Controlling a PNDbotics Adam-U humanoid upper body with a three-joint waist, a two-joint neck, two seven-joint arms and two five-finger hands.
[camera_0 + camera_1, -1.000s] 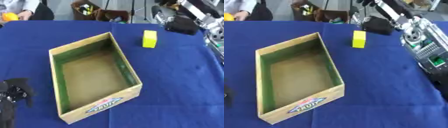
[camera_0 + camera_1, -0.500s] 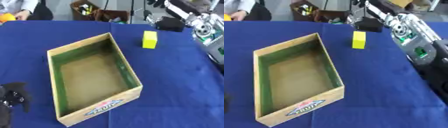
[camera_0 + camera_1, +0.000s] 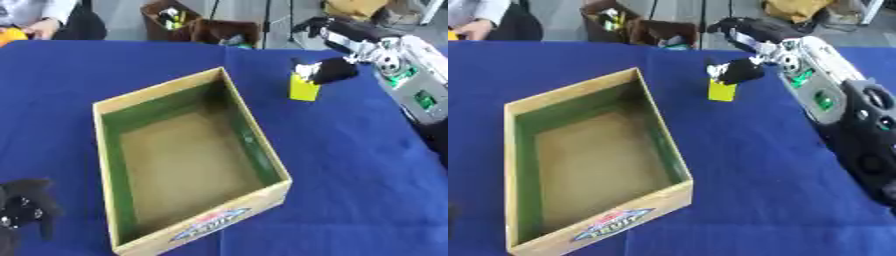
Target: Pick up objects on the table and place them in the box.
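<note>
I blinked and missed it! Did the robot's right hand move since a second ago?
Yes. The right hand has come down from beyond the far table edge toward the box, and now sits at the top of the yellow block.

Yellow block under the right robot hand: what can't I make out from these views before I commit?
- Yellow block: top covered by the right robot hand in both views; contact and finger closure unclear.
- Left robot hand: cut off by the left eye view's lower-left corner and blurred.
- Box: near wall's inner face faces away from the camera; label blurred.
</note>
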